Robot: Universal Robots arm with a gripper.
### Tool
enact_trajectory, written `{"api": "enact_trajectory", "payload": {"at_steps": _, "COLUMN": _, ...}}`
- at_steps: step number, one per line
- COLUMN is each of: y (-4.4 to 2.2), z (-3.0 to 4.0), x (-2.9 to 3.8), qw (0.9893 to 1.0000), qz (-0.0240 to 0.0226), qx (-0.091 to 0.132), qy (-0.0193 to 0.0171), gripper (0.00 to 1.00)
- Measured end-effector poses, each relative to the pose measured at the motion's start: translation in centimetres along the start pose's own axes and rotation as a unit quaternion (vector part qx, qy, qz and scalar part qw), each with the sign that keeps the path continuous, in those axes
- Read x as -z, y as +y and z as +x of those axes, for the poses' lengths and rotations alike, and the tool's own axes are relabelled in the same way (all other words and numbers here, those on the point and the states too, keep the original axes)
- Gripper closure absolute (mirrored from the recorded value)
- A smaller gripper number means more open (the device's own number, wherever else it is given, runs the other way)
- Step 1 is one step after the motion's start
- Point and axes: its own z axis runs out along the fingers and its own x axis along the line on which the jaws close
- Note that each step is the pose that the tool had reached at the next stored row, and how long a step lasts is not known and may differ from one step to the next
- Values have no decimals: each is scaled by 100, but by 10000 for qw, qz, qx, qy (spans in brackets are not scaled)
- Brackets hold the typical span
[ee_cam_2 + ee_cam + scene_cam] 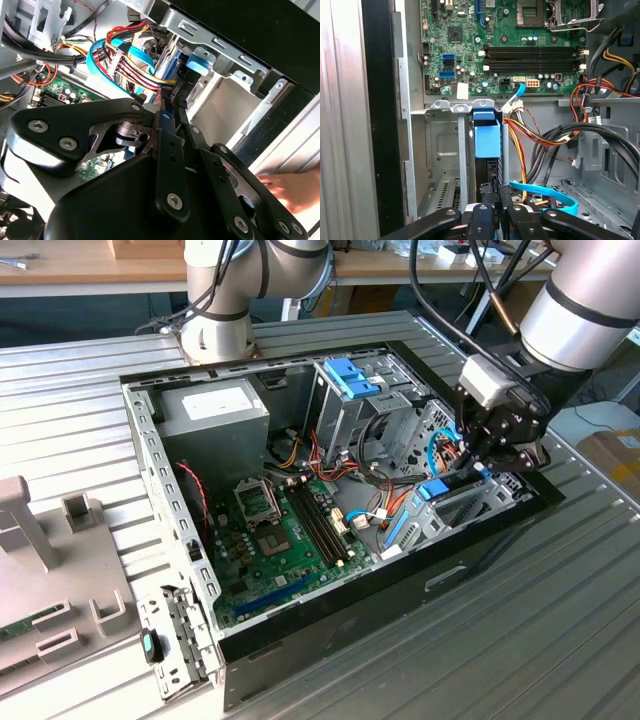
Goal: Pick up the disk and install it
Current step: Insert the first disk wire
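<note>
While the gripper [487, 462] hangs over the computer case [160, 470], the disk [487, 150] stands on edge in the case's corner bay, directly under the fingers [482, 220], which look pressed onto its edge, long axis pointing toward the motherboard [495, 45].

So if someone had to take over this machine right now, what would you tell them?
Tool: down inside the open black computer case, at the exterior view's right end, shut on the grey metal disk with light-blue plastic rails.
Disk: edge-on, partway in the grey metal drive bay next to the green motherboard.
Done: disk picked up and at the bay.
Left: it does not look fully seated yet.
Caution: a person's hand is by the case edge in the second wrist view.
</note>
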Motion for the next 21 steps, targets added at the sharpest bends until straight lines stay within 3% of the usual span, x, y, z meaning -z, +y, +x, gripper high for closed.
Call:
{"api": "enact_trajectory", "payload": {"at_steps": 7, "y": 2, "z": -23, "x": 23, "qw": 10000, "qz": 4, "qx": 18, "qy": 0, "gripper": 84}}
{"api": "enact_trajectory", "payload": {"at_steps": 9, "y": 4, "z": -45, "x": 14, "qw": 10000, "qz": 4, "qx": 40, "qy": 31, "gripper": 84}}
{"api": "enact_trajectory", "payload": {"at_steps": 11, "y": 4, "z": -52, "x": 10, "qw": 9999, "qz": 5, "qx": 108, "qy": 121, "gripper": 84}}
{"api": "enact_trajectory", "payload": {"at_steps": 15, "y": 5, "z": -81, "x": 9, "qw": 9998, "qz": 5, "qx": 132, "qy": 125, "gripper": 84}}
{"api": "enact_trajectory", "payload": {"at_steps": 18, "y": 5, "z": -82, "x": 7, "qw": 9998, "qz": 6, "qx": 139, "qy": 161, "gripper": 84}}
{"api": "enact_trajectory", "payload": {"at_steps": 21, "y": 6, "z": -81, "x": 5, "qw": 9998, "qz": 6, "qx": 140, "qy": 172, "gripper": 84}}
